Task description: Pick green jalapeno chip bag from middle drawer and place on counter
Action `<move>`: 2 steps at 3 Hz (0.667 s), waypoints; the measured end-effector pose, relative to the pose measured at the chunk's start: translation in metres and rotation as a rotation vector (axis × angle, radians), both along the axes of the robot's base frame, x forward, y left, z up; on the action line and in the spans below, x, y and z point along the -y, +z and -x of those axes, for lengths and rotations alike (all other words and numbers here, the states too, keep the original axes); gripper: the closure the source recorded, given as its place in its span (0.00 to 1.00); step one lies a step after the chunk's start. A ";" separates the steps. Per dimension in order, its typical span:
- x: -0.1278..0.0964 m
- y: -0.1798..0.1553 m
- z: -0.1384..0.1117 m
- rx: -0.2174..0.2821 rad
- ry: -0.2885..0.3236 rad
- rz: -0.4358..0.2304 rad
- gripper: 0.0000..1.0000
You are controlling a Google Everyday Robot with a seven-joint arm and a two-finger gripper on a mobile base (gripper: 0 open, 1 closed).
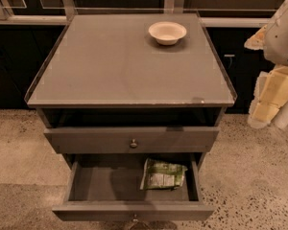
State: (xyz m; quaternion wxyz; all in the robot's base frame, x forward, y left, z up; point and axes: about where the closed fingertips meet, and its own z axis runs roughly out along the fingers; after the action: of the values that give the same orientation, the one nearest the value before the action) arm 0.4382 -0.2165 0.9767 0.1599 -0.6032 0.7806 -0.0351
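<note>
The green jalapeno chip bag lies flat in the right half of the middle drawer, which is pulled open at the bottom of the cabinet. The counter is the cabinet's flat grey top with a thin clear rim. My gripper hangs at the far right of the view, beside the cabinet's right side well above counter height. It is well above and to the right of the bag and touches nothing.
A cream round bowl stands at the counter's back right. The drawer above, with a round knob, is closed over the back of the open one. Dark cabinets line the back wall. The floor is speckled concrete.
</note>
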 end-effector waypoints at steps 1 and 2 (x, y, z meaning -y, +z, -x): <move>0.000 0.000 0.000 0.000 0.000 0.000 0.00; 0.002 -0.004 0.002 0.020 -0.003 -0.016 0.00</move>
State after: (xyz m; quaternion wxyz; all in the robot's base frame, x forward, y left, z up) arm 0.4363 -0.2187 0.9724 0.1724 -0.6005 0.7801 -0.0349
